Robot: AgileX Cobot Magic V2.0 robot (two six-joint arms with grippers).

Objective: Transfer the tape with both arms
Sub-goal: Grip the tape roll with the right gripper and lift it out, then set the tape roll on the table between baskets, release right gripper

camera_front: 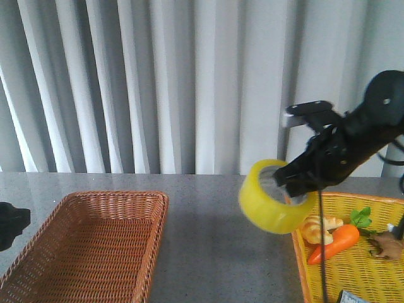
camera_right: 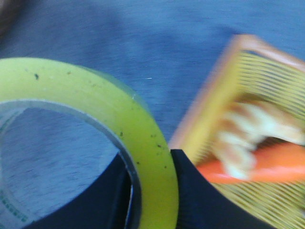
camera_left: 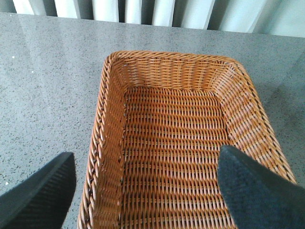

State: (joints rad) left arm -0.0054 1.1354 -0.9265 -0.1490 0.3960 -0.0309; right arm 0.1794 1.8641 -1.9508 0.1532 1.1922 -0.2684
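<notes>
My right gripper (camera_front: 297,180) is shut on the yellow tape roll (camera_front: 271,201), one finger inside the core and one outside its wall. It holds the roll in the air beside the left edge of the yellow basket (camera_front: 372,268). In the right wrist view the tape (camera_right: 114,119) fills the left part of the frame, with a dark finger on each side of its wall. My left gripper (camera_left: 147,191) is open and empty above the near end of the brown wicker basket (camera_left: 109,143). Only a dark part of the left arm (camera_front: 11,224) shows at the front view's left edge.
The brown wicker basket (camera_front: 38,252) sits at the front left of the grey table. The yellow basket holds an orange toy carrot (camera_front: 334,245), a pale bread-like toy (camera_front: 319,227) and a small brown toy (camera_front: 388,247). White curtains hang behind the table.
</notes>
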